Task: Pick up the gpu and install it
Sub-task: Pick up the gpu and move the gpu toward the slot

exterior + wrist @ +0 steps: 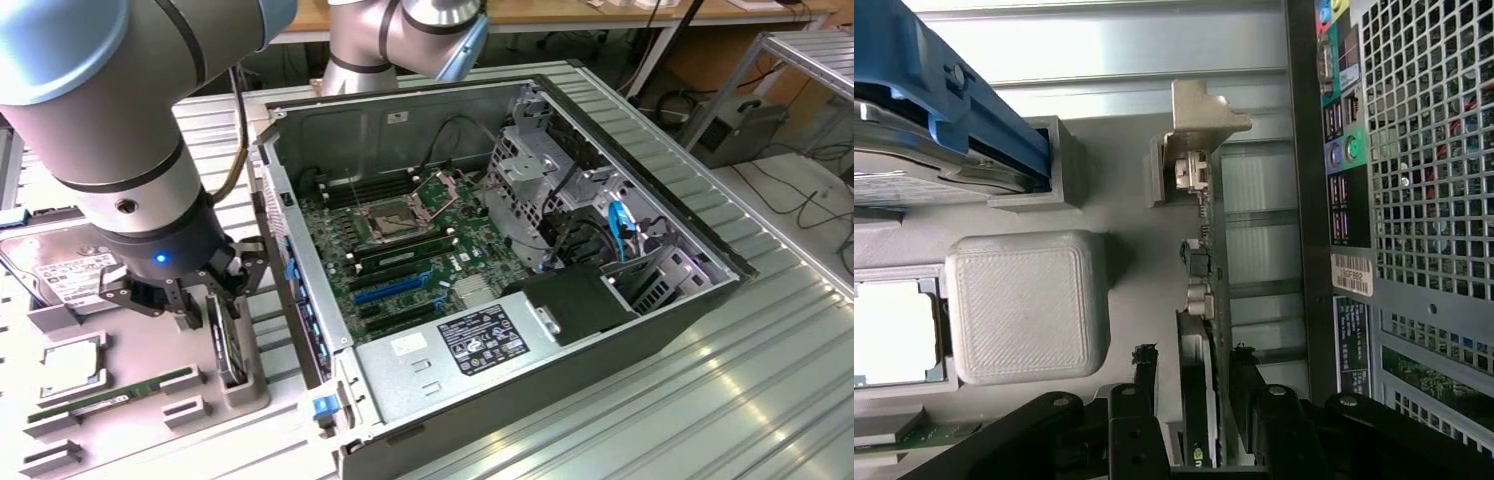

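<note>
A ribbed metal table (747, 400) carries an open computer case (400, 110) just beside the claw (180, 300) and a grey holder (247, 385) directly beneath it. The claw's fingers (1144, 365) stand wide, one on each side of the gpu (1199, 300), not gripping it. The gpu stands on edge in the holder's slot, its silver bracket (1204, 115) at the end farther from the claw

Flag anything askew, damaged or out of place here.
Nothing stands out. The gpu stands on edge, straight in its grey holder, the open gripper straddling it; the computer case lies open, with no visible damage.
</note>
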Robot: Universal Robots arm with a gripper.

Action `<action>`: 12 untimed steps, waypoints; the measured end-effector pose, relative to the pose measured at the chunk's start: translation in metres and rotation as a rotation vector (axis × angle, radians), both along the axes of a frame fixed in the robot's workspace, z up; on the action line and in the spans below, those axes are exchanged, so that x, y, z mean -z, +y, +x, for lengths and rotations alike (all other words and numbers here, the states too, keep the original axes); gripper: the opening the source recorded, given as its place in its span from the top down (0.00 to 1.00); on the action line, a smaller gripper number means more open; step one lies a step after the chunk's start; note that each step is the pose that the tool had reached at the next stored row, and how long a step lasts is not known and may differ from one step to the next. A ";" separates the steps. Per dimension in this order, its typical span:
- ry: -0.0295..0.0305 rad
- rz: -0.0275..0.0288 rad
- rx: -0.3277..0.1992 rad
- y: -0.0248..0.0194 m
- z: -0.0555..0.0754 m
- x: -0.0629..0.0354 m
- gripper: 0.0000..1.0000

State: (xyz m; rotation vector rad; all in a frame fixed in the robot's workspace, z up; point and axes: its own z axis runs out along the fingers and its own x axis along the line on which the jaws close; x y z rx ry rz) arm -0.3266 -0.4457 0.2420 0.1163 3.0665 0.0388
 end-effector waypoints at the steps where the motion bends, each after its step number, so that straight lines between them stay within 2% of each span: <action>1: 0.0001 0.0000 0.000 0.0000 0.000 0.0000 0.59; 3: -0.0001 0.0001 0.000 0.0000 0.000 0.0002 0.59; 4: -0.0002 0.0002 0.000 0.0000 0.000 0.0002 0.67; 8: 0.0000 0.0000 0.000 0.0000 0.000 0.0002 0.68; 9: -0.0001 0.0001 0.000 0.0000 0.000 0.0002 0.73; 12: 0.0000 0.0001 -0.002 0.0000 0.000 0.0003 0.73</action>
